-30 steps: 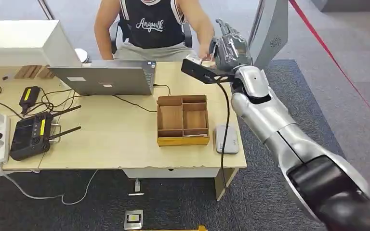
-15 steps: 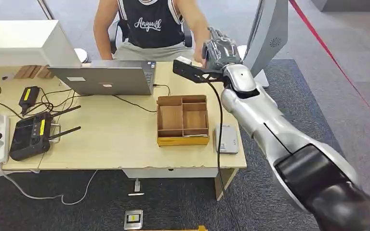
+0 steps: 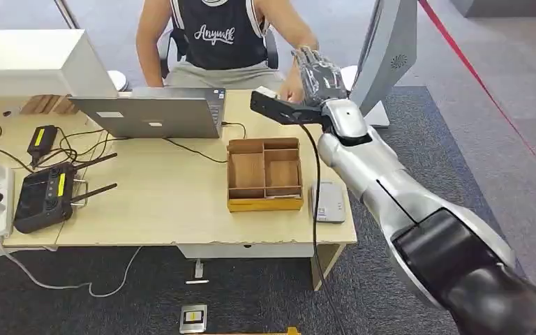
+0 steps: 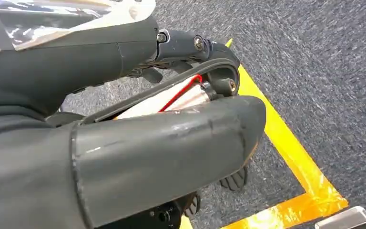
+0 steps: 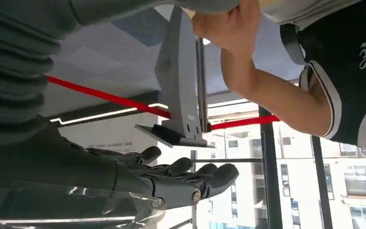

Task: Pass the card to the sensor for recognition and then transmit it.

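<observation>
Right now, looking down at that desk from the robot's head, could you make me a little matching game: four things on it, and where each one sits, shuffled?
Things:
1. laptop
2. wooden tray
3. black remote controller
4. grey card reader

Places:
A. on the desk's near right corner, beside the tray
B. on the far side, in front of the seated person
C. near the left end, among cables
D. middle right of the desk, divided into compartments

Pairs: 1-B, 2-D, 3-C, 4-A
</observation>
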